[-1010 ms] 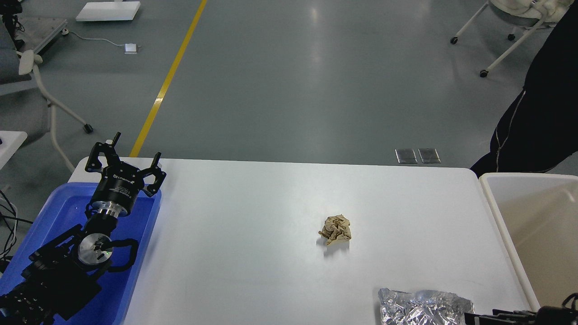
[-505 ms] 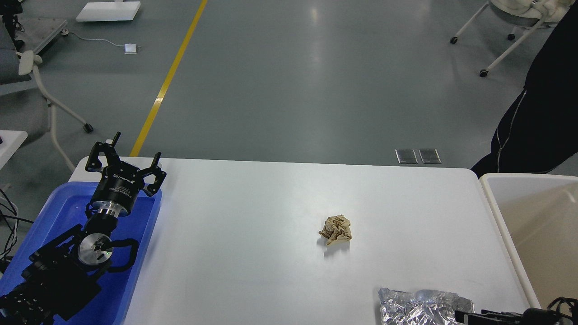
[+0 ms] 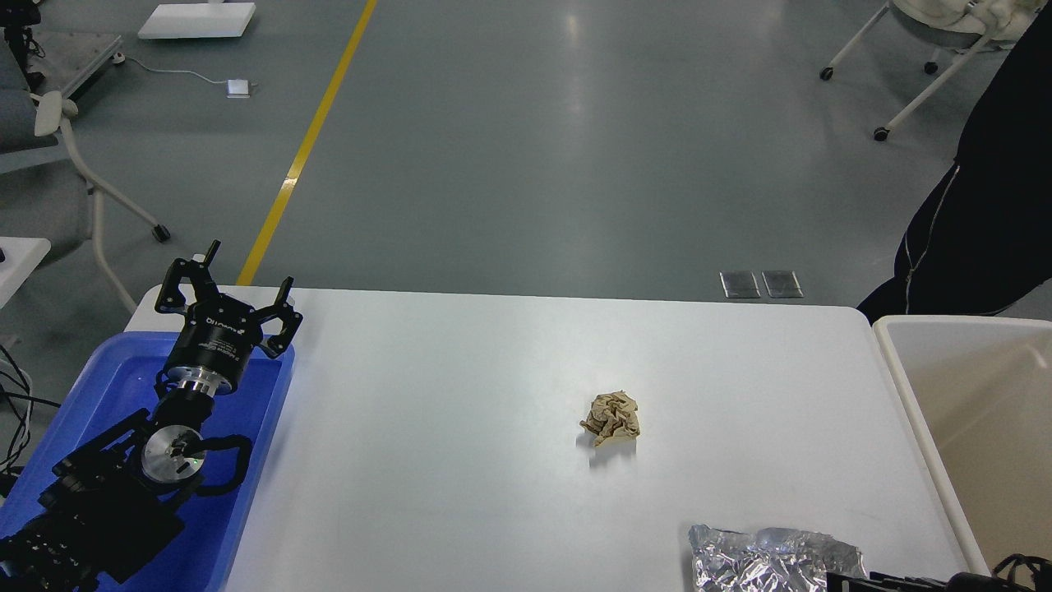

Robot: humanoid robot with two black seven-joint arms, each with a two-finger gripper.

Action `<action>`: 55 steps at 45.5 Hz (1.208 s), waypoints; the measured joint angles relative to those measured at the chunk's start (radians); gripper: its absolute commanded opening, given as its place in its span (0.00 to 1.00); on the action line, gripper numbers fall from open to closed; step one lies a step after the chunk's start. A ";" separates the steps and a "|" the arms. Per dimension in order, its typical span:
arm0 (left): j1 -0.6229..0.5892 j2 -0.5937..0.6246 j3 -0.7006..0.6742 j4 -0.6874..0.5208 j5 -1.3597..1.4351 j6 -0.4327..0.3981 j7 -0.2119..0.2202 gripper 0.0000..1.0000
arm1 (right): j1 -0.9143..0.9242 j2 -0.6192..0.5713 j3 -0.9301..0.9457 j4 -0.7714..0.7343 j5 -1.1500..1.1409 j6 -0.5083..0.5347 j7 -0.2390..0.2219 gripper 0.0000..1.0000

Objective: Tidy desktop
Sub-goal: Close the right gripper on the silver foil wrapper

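The white desktop (image 3: 460, 386) fills the middle of the head view. A crumpled brown paper ball (image 3: 612, 418) lies on it right of centre. A crumpled piece of silver foil (image 3: 764, 557) lies at the front right edge. My left gripper (image 3: 251, 265) is open and empty, held above the far end of the blue tray (image 3: 99, 386). Only a dark sliver of my right gripper (image 3: 846, 580) shows at the bottom edge, right beside the foil. Its fingers cannot be told apart.
An off-white bin (image 3: 896, 362) with a beige inside stands against the desktop's right edge. A person in black (image 3: 978, 205) stands behind it. Wheeled chairs stand on the grey floor at the far left (image 3: 90, 197) and far right (image 3: 920, 74).
My right arm has slid left along the bottom edge, toward the foil, and sits lower in view. The left arm, paper ball and foil have not moved.
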 measured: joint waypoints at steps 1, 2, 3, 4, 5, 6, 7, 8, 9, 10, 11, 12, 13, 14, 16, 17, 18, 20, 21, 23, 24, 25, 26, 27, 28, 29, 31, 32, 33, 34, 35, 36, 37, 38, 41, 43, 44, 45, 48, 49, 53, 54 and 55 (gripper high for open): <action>0.000 0.000 0.000 0.000 0.000 0.000 0.000 1.00 | -0.002 0.002 0.000 -0.002 -0.001 -0.002 0.000 0.50; 0.000 0.000 0.000 0.000 0.000 0.000 0.000 1.00 | -0.005 0.004 -0.001 -0.005 -0.002 -0.004 0.001 0.45; 0.000 0.000 0.000 0.000 0.000 0.000 0.000 1.00 | -0.007 0.006 -0.003 -0.007 -0.003 -0.006 0.001 0.42; 0.000 0.000 0.000 0.000 0.000 0.000 0.000 1.00 | -0.008 0.008 -0.004 -0.008 -0.003 -0.007 0.001 0.40; 0.000 0.000 0.000 0.000 0.000 0.000 0.000 1.00 | -0.010 0.010 -0.007 -0.011 -0.004 -0.009 0.001 0.37; 0.000 0.000 0.000 0.000 0.000 0.000 0.000 1.00 | -0.011 0.012 -0.010 -0.014 -0.004 -0.011 0.001 0.33; 0.000 0.000 0.000 0.000 0.000 0.000 0.000 1.00 | -0.012 0.013 -0.012 -0.016 -0.005 -0.012 0.001 0.30; 0.000 0.000 0.000 0.000 0.000 0.000 0.000 1.00 | -0.013 0.015 -0.015 -0.019 -0.005 -0.014 0.002 0.24; 0.000 0.000 0.000 0.000 0.000 0.000 0.000 1.00 | -0.015 0.018 -0.019 -0.024 -0.005 -0.017 0.002 0.21; 0.000 0.000 0.000 0.000 0.000 0.000 0.000 1.00 | -0.015 0.018 -0.020 -0.025 -0.005 -0.018 0.002 0.17; 0.000 0.000 0.000 0.000 0.000 0.000 0.000 1.00 | -0.016 0.019 -0.021 -0.026 -0.006 -0.021 0.002 0.12; 0.000 0.000 0.000 0.000 0.000 0.000 0.000 1.00 | -0.016 0.020 -0.023 -0.028 -0.006 -0.023 0.002 0.07; 0.000 0.000 0.000 0.000 0.000 0.000 0.000 1.00 | -0.017 0.021 -0.024 -0.030 -0.006 -0.025 0.002 0.02; 0.000 0.000 0.000 0.000 0.000 0.000 0.000 1.00 | -0.018 0.022 -0.026 -0.033 -0.006 -0.029 0.002 0.00; 0.000 0.000 0.000 0.000 0.000 0.000 0.000 1.00 | -0.019 0.023 -0.028 -0.035 -0.006 -0.032 0.002 0.00; 0.000 0.000 0.000 0.000 0.000 0.000 0.000 1.00 | -0.020 0.024 -0.030 -0.037 -0.007 -0.035 0.002 0.00; 0.000 0.000 0.000 0.000 0.001 0.000 0.000 1.00 | -0.020 0.025 -0.031 -0.038 -0.007 -0.036 0.002 0.00; 0.000 0.000 0.000 0.000 0.001 0.000 0.000 1.00 | -0.022 0.025 -0.033 -0.042 -0.007 -0.039 0.002 0.00; 0.000 0.000 0.000 0.000 0.001 0.000 0.000 1.00 | -0.022 0.026 -0.034 -0.044 -0.007 -0.040 0.002 0.00; 0.000 0.000 0.000 0.000 0.001 0.000 0.000 1.00 | -0.023 0.026 -0.035 -0.047 -0.007 -0.042 0.002 0.00; 0.000 0.000 0.000 0.000 0.001 0.000 0.000 1.00 | -0.023 0.027 -0.036 -0.049 -0.007 -0.043 0.002 0.00; 0.000 0.000 0.000 0.000 0.001 0.000 0.000 1.00 | -0.023 0.027 -0.036 -0.050 -0.007 -0.043 0.002 0.00; 0.000 0.000 0.000 0.000 0.001 0.000 0.000 1.00 | -0.022 0.027 -0.037 -0.051 -0.006 -0.044 0.002 0.00; 0.000 0.000 0.000 0.000 0.001 0.000 0.000 1.00 | -0.021 0.027 -0.037 -0.052 -0.005 -0.045 0.002 0.00; 0.000 0.000 0.000 0.000 0.001 0.000 0.000 1.00 | -0.019 0.028 -0.037 -0.052 -0.004 -0.046 0.002 0.00; 0.000 0.000 0.000 0.000 0.001 0.000 0.000 1.00 | -0.017 0.028 -0.036 -0.052 -0.002 -0.047 0.002 0.00; 0.000 0.000 0.000 0.000 0.001 0.000 0.000 1.00 | -0.016 0.028 -0.035 -0.052 0.000 -0.047 0.002 0.00; 0.000 0.000 0.000 0.000 0.001 0.000 0.000 1.00 | -0.014 0.027 -0.033 -0.052 0.001 -0.048 0.002 0.00; 0.000 0.000 0.000 0.000 0.001 0.000 0.000 1.00 | -0.012 0.027 -0.031 -0.051 0.002 -0.048 0.002 0.00; 0.000 0.000 0.000 0.000 0.001 0.000 0.000 1.00 | -0.011 0.025 -0.030 -0.051 0.003 -0.048 0.002 0.00; 0.000 0.000 0.000 0.000 0.001 0.000 0.000 1.00 | -0.010 0.023 -0.029 -0.050 0.004 -0.049 0.003 0.00; 0.000 0.000 0.000 0.000 0.001 0.000 0.000 1.00 | -0.008 0.021 -0.028 -0.049 0.005 -0.049 0.003 0.00; 0.000 0.000 0.000 0.000 0.001 0.000 0.000 1.00 | -0.007 0.018 -0.027 -0.049 0.006 -0.050 0.003 0.00; 0.000 0.000 0.000 0.000 0.001 0.000 0.000 1.00 | -0.006 0.014 -0.025 -0.047 0.006 -0.050 0.003 0.00; 0.000 0.000 0.000 0.000 0.001 0.000 0.000 1.00 | -0.002 0.001 -0.022 -0.042 0.008 -0.051 0.003 0.00; 0.000 0.000 0.000 0.000 0.001 0.000 0.000 1.00 | 0.002 -0.014 -0.016 -0.032 0.009 -0.051 0.004 0.00; 0.000 0.000 0.000 0.000 0.001 0.000 0.000 1.00 | 0.005 -0.021 -0.013 -0.026 0.011 -0.051 0.004 0.00; 0.000 0.000 0.000 0.000 0.001 0.000 0.000 1.00 | 0.008 -0.032 -0.008 -0.015 0.014 -0.051 0.004 0.00; 0.000 0.000 0.000 0.000 0.001 0.000 0.000 1.00 | 0.015 -0.062 0.000 0.013 0.025 -0.050 0.004 0.00; 0.000 0.000 0.000 0.000 0.001 0.000 0.000 1.00 | 0.019 -0.077 0.003 0.027 0.031 -0.048 0.004 0.00; 0.000 0.000 0.000 0.000 0.001 0.000 0.000 1.00 | 0.037 -0.130 0.011 0.082 0.052 -0.045 0.004 0.00; 0.000 0.000 0.000 0.000 0.001 0.000 0.000 1.00 | 0.041 -0.142 0.012 0.094 0.056 -0.044 0.004 0.00; 0.000 0.000 0.000 0.000 0.001 0.000 0.000 1.00 | 0.046 -0.160 0.013 0.113 0.061 -0.042 0.004 0.00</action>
